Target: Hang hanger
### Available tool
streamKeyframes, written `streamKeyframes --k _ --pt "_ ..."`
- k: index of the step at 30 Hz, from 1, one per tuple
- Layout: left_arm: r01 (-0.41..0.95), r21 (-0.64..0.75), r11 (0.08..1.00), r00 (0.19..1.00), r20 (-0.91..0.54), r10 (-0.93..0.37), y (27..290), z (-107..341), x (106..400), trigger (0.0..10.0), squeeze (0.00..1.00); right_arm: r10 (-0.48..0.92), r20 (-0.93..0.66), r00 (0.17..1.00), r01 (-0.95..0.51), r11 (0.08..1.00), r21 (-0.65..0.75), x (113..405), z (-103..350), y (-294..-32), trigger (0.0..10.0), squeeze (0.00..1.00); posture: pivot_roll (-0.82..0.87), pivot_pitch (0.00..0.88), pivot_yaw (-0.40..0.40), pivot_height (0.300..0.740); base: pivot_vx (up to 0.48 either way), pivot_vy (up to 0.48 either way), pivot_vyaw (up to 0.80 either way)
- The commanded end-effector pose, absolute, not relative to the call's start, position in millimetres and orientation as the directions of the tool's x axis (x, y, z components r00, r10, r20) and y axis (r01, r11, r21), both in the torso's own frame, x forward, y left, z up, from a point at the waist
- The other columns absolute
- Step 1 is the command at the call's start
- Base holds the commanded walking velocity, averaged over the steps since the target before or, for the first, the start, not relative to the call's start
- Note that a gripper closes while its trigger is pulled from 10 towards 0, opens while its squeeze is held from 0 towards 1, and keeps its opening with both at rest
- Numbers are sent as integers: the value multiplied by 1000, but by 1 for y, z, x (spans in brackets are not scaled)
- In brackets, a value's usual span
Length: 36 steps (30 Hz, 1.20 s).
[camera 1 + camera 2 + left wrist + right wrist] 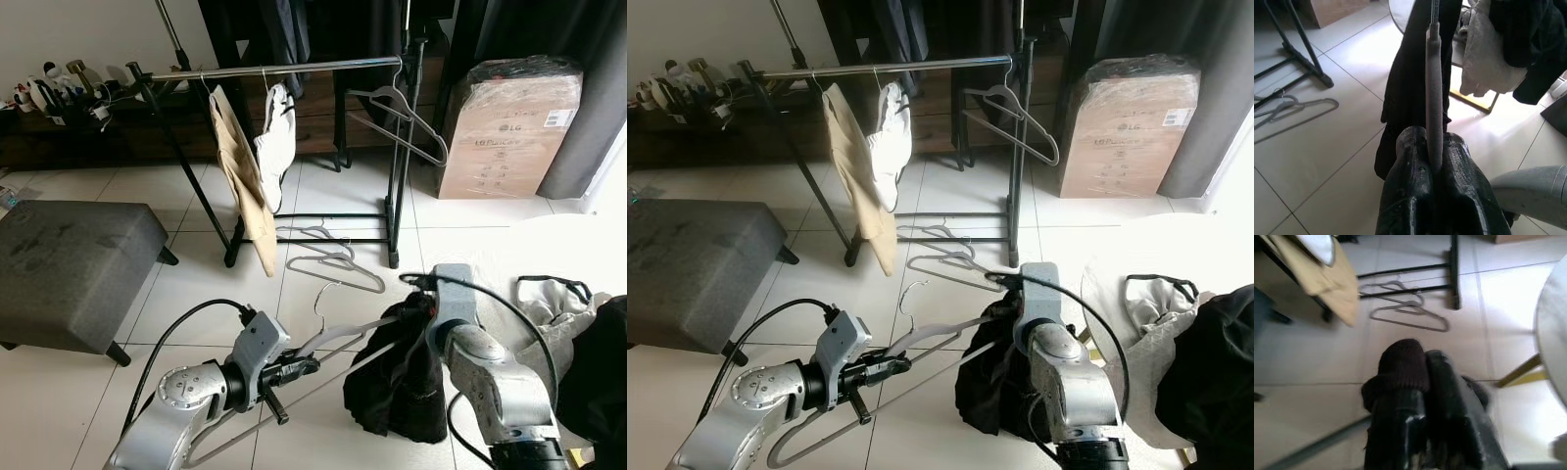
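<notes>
Closest to me, my left gripper point(294, 369) is clamped on one arm of the grey hanger point(338, 333); in the left wrist view the two fingers point(1405, 191) pinch the hanger's bar, which runs straight out from between them. The hanger's long axis lies roughly level across my front, from the left gripper toward the right one, with its hook point(323, 294) standing up and curling toward the rack. The left forearm comes in low from my left, wrist turned inward. My right gripper point(416, 304) points down and forward, its fingers closed on the black garment point(397, 377), which drapes off the hanger's far end and hangs toward the tiled floor point(196, 294). Beyond stands the clothes rack point(284, 69), with an empty hanger point(397, 113) near its right end and two more hangers point(333, 259) on the floor by its base.
</notes>
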State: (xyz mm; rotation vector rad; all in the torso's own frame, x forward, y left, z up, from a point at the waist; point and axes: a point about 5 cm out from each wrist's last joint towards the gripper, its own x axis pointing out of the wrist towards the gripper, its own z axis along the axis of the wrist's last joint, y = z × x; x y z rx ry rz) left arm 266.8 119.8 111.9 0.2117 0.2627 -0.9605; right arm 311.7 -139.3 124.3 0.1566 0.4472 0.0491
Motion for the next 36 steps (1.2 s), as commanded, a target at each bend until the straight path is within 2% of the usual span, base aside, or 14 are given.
streamKeyframes --k 1,3,7,12,14,15,17,18,19,20,21,23,28,36 --pt "825 60 563 546 -345 -764 125 108 265 10000 0 147 -343 928 -53 961 270 309 154 -128 10000 0 -101 155 99 740 0 0 0" --pt "825 59 562 545 -345 -764 125 107 265 10000 0 200 -322 925 -85 937 339 304 163 -119 10000 0 -104 155 98 740 0 0 0" --pt "826 58 561 545 -344 -765 124 107 266 10000 0 268 -316 910 -137 914 381 295 170 -105 10000 0 -105 157 98 740 0 0 0" --pt "828 55 558 541 -337 -770 122 107 266 10000 0 397 -292 870 -270 880 391 281 183 -86 10000 0 -109 158 97 740 0 0 0" --pt "828 55 558 541 -337 -770 122 107 266 10000 0 397 -292 870 -270 880 391 281 183 -86 10000 0 -109 158 97 740 0 0 0" --pt "829 54 557 540 -337 -771 122 107 266 10000 0 429 -295 854 -340 889 306 278 183 -84 10000 0 -110 157 96 740 0 0 0" --pt "830 54 556 539 -336 -772 122 107 267 10000 0 429 -318 846 -382 902 200 276 179 -86 10000 0 -109 157 96 740 0 0 0" --pt "829 56 556 540 -334 -773 121 108 267 10000 0 351 -367 862 -338 936 103 280 168 -96 10000 0 -107 156 95 740 0 0 0" --pt "829 56 556 540 -334 -773 121 108 267 10000 0 351 -367 862 -338 936 103 280 168 -96 10000 0 -107 156 95 740 0 0 0" --pt "827 60 559 546 -328 -771 120 108 268 10000 0 245 -428 870 -273 962 -5 285 152 -110 10000 0 -105 156 95 740 0 0 0" --pt "825 63 562 549 -324 -770 120 109 268 10000 0 213 -450 867 -258 965 -41 286 147 -115 10000 0 -104 156 95 740 0 0 0" --pt "819 71 570 561 -315 -766 120 110 269 10000 0 224 -462 858 -256 967 -7 285 143 -115 10000 0 -101 155 94 740 0 0 0" --pt "787 93 610 610 -271 -745 122 115 275 10000 0 433 -406 805 -384 902 199 270 154 -97 10000 0 -105 162 94 740 0 0 0" --pt "792 90 603 604 -259 -754 118 116 277 10000 0 640 -281 715 -631 764 134 252 178 -77 10000 0 -115 162 98 740 0 0 0"
